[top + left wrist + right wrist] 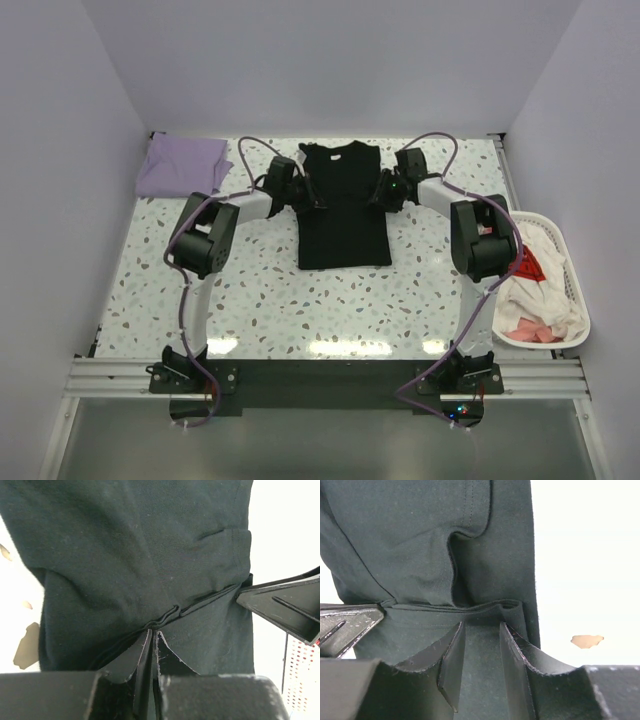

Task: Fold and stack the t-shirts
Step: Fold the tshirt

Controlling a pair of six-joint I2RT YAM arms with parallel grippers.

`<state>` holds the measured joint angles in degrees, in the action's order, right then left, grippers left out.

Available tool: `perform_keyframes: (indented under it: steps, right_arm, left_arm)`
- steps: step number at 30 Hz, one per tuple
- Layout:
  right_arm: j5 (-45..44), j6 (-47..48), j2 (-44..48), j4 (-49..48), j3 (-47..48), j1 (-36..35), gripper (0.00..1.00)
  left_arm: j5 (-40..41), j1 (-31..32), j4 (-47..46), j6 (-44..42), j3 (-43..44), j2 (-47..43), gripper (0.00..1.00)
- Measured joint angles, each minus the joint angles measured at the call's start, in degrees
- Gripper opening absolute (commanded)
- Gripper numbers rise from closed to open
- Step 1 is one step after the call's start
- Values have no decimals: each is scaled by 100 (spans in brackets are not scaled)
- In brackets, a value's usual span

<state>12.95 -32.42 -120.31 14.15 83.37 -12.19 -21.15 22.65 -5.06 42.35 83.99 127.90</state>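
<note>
The black t-shirt lies flat mid-table with its sleeves folded inward, neck at the far side. My left gripper is at its left edge; in the left wrist view the jaws are pressed together on a folded ridge of the black t-shirt. My right gripper is at the shirt's right edge; in the right wrist view the jaws stand apart over the black cloth, with a fold just beyond the tips. The pale lavender t-shirt lies folded at the far left corner.
A white plastic basket with white, pink and red garments stands at the right table edge. Walls enclose the table on the left, right and back. The other arm's finger shows at the edge of each wrist view.
</note>
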Motion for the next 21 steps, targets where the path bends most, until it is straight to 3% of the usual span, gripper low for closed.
perform_keyframes:
  steps: [9,21]
  right_arm:
    - [9,0,0,20,0,7,38]
    - [9,2,0,28,0,11,38]
  left_arm:
    - [-42,-229,-9,-20,-278,-345,20]
    - [-96,-442,-345,-11,-942,-1141,17]
